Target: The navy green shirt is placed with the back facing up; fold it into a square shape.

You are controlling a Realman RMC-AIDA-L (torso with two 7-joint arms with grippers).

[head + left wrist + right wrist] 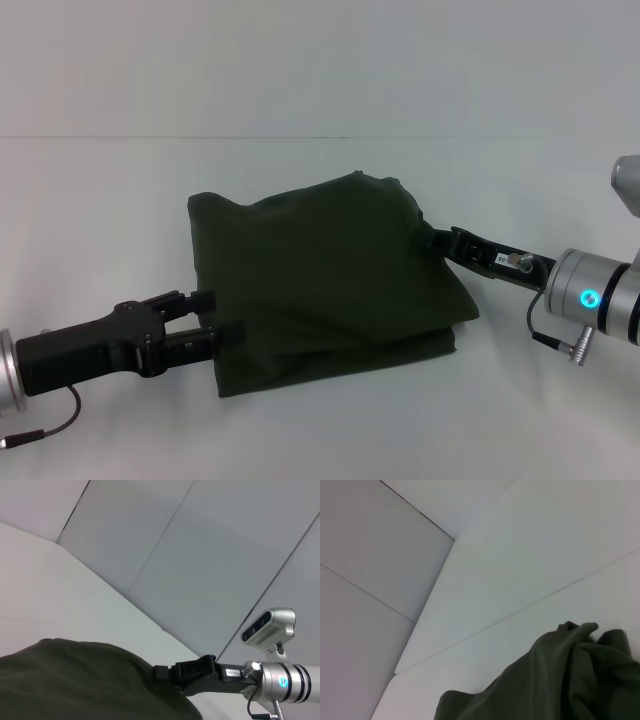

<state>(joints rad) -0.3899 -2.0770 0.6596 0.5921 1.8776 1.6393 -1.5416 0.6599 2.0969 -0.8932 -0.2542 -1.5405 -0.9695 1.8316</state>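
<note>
Head view: the navy green shirt (325, 285) lies mid-table (320, 90), folded into a rough four-sided bundle, long axis running left to right, its lower edge slanting up toward the right.
Shirt layers: a folded edge shows along the right and lower sides.
Left gripper (218, 315): at the shirt's left edge, fingers parted, both over the fabric.
Right gripper (440, 240): at the shirt's right upper edge; whether it pinches the cloth I cannot tell.
Left wrist view: the right gripper (162, 672) meets the shirt (75, 680).
</note>
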